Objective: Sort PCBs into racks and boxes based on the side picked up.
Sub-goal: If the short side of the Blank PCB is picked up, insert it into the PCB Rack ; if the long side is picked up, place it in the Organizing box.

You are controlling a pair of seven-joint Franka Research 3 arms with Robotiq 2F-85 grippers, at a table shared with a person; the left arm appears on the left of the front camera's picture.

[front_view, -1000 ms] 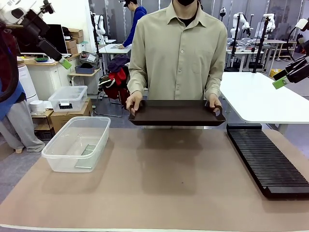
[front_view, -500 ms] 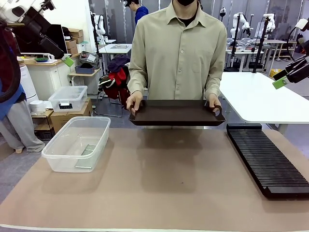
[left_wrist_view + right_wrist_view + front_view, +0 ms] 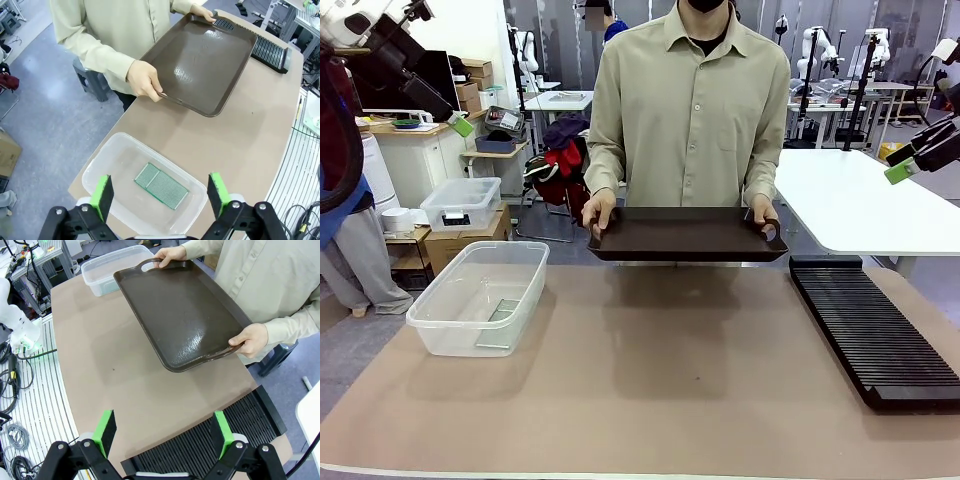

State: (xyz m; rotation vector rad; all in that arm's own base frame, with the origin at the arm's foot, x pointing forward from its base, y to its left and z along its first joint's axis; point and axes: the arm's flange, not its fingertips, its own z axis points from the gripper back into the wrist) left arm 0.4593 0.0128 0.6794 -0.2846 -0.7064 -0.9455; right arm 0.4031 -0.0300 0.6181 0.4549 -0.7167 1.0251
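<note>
A green PCB [image 3: 161, 186] lies flat on the bottom of the clear plastic tub [image 3: 479, 297] at the table's left; it shows faintly there as a board [image 3: 503, 310]. The long black slotted rack [image 3: 873, 330] runs along the right side and holds no board that I can see. My left gripper [image 3: 161, 192] hangs high above the tub, open and holding nothing. My right gripper [image 3: 164, 434] hovers open above the rack [image 3: 210, 447]. A person holds an empty dark brown tray [image 3: 686, 233] with both hands over the far edge. No second PCB is in view.
A white table [image 3: 860, 205] stands past the far right corner. A smaller clear lidded container [image 3: 460, 203] sits on cardboard boxes off the table at the left. The brown mat [image 3: 660, 380] between tub and rack lies bare.
My left gripper held almost still at the picture's top left. The tray, the person's hands and the right arm are unchanged.
</note>
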